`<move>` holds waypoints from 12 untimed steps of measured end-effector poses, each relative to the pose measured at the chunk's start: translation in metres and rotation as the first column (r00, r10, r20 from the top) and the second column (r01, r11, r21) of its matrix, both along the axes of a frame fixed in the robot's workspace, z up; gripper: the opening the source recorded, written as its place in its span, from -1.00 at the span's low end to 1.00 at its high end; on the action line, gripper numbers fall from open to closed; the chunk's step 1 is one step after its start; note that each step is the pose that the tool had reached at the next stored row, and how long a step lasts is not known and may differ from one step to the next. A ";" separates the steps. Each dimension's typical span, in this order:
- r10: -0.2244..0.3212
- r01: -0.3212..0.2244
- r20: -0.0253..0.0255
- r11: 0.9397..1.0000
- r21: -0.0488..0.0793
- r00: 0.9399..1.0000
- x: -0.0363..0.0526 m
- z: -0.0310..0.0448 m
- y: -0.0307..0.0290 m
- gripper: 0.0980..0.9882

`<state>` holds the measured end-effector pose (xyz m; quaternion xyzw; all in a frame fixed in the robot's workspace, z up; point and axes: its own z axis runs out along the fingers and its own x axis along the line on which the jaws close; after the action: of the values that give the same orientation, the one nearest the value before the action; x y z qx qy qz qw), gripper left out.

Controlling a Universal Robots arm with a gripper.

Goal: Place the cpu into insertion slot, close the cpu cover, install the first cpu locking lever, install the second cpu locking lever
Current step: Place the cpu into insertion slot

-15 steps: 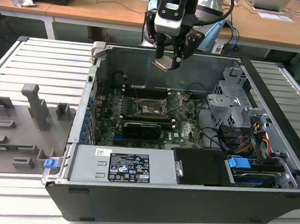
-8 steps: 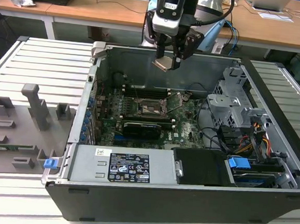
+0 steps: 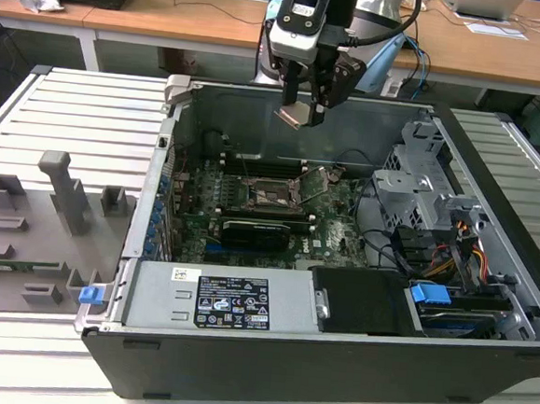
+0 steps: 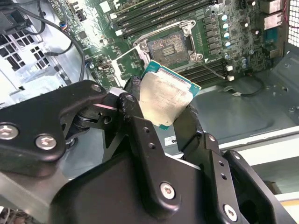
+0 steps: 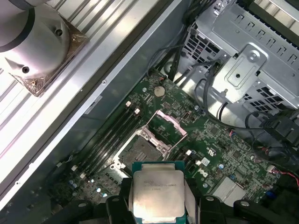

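My gripper (image 3: pixel 300 111) hangs above the open computer case, shut on the cpu (image 3: pixel 294 116), a small flat silvery square with a green rim. In both wrist views the cpu (image 5: pixel 156 191) (image 4: pixel 166 98) sits clamped by its edges between the two black fingers (image 5: pixel 125 193). Below it on the green motherboard (image 3: pixel 333 230) lies the bare insertion slot (image 5: pixel 140 151) (image 4: pixel 170 44), well apart from the chip. The cpu cover (image 5: pixel 167 125) stands swung open at one side of the slot. A thin wire locking lever (image 4: pixel 212 70) rests beside the slot, unlatched.
A grey metal drive cage (image 3: pixel 421 186) (image 5: pixel 247 60) with cables rises at the exterior view's right. Memory slots (image 5: pixel 112 135) run alongside the socket. A labelled power supply (image 3: pixel 234 302) fills the case's front. A grey fixture plate (image 3: pixel 35 221) lies outside the case at the exterior view's left.
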<state>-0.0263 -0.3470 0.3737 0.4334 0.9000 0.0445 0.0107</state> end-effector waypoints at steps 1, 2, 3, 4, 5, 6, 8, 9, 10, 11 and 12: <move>-0.007 0.007 0.000 1.000 0.000 1.000 0.0000 0.0000 0.0000 -0.03; -0.013 0.013 0.000 1.000 0.000 1.000 0.0000 -0.0001 0.0000 -0.03; -0.019 0.019 0.000 1.000 0.000 1.000 0.0000 -0.0001 0.0000 -0.03; -0.029 0.029 0.000 1.000 0.000 1.000 0.0000 -0.0003 0.0000 -0.03; -0.039 0.039 0.000 0.999 0.000 0.999 0.0000 -0.0004 0.0000 -0.03; -0.051 0.051 0.000 0.999 0.000 0.999 0.0000 -0.0005 0.0000 -0.03; -0.065 0.065 0.000 0.998 0.000 0.998 0.0000 -0.0006 0.0000 -0.03; -0.072 0.072 0.000 0.997 0.000 0.997 0.0000 -0.0007 0.0000 -0.03; -0.079 0.079 0.000 0.997 0.000 0.997 0.0000 -0.0009 0.0000 -0.03; -0.087 0.087 0.000 0.996 -0.001 0.996 0.0000 -0.0012 0.0000 -0.03; -0.098 0.098 0.000 0.995 -0.001 0.995 0.0000 -0.0015 0.0000 -0.03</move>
<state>-0.0263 -0.3470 0.3722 0.4769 0.8778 0.0435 0.0131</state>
